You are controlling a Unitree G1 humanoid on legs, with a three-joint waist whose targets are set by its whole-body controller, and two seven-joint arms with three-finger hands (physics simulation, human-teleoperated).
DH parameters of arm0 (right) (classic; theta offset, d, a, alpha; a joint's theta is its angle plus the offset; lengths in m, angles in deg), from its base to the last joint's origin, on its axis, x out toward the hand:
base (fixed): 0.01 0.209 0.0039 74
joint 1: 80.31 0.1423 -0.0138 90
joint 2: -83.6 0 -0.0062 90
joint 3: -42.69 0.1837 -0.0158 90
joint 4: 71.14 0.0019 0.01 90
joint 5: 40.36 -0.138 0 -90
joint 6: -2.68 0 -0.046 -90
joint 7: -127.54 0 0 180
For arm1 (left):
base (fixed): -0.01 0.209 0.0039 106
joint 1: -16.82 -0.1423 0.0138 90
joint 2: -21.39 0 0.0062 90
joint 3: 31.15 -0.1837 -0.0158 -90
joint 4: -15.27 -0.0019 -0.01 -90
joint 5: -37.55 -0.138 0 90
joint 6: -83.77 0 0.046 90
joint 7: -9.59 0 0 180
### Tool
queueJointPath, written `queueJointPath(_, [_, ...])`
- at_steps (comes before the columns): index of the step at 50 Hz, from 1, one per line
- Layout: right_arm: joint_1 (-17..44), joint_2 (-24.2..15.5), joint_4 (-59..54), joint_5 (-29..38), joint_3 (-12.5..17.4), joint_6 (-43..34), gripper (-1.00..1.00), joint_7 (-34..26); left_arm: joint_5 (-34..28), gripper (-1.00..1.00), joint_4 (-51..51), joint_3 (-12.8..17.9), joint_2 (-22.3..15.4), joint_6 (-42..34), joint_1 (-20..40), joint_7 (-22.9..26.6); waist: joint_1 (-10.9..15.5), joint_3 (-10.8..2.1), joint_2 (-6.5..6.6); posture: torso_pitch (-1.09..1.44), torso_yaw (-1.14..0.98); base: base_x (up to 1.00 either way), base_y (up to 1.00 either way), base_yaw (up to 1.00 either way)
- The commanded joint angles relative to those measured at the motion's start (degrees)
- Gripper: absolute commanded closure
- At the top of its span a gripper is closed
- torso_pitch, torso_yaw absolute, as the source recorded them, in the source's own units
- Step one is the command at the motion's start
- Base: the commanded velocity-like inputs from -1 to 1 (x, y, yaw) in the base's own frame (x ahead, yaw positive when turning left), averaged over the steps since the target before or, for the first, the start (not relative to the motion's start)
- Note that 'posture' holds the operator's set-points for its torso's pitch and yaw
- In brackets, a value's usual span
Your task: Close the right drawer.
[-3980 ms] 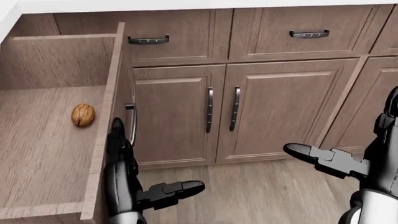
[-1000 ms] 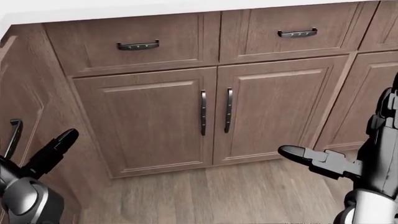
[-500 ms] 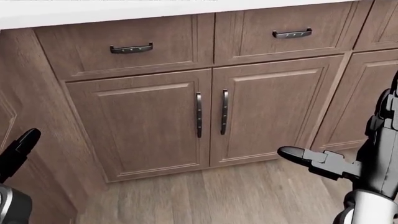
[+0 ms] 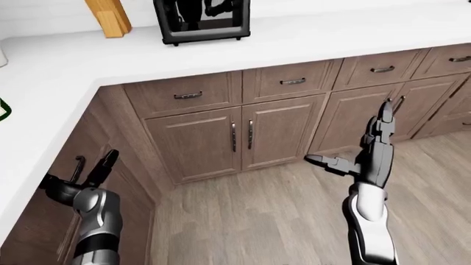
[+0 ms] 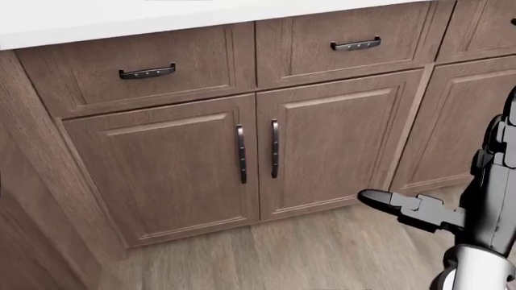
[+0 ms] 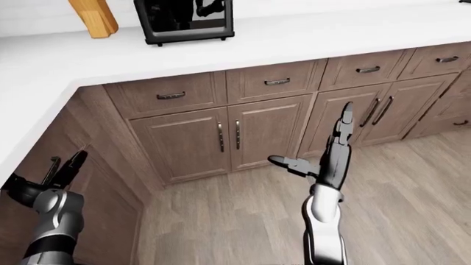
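Every drawer front in view sits flush, so the closing looks done, with the left hand and right hand both spread, touching nothing.

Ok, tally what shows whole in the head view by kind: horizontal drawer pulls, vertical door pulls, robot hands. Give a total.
Horizontal drawer pulls: 2
Vertical door pulls: 2
Robot hands: 1, the right hand, fingers spread and holding nothing
Total: 5
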Motion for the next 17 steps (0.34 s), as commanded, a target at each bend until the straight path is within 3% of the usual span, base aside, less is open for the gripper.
queueJointPath(1, [1.2,-0.4,2.2,0.3,0.2,1.6,-1.0,0.1,1.1,-1.0,0.7,3.9,-3.6,3.2,0.5,-3.0,1.0,-1.04,0.06,0.0,0.0,0.0,0.0,0.0])
queueJointPath(17, [1.0,-0.4,2.3,0.4,0.2,1.7,-1.0,0.0,1.8,-1.0,3.7,3.4,-2.8,1.7,-0.1,-2.7,0.6,-0.96,0.22,0.0,0.0,0.0,0.0,0.0])
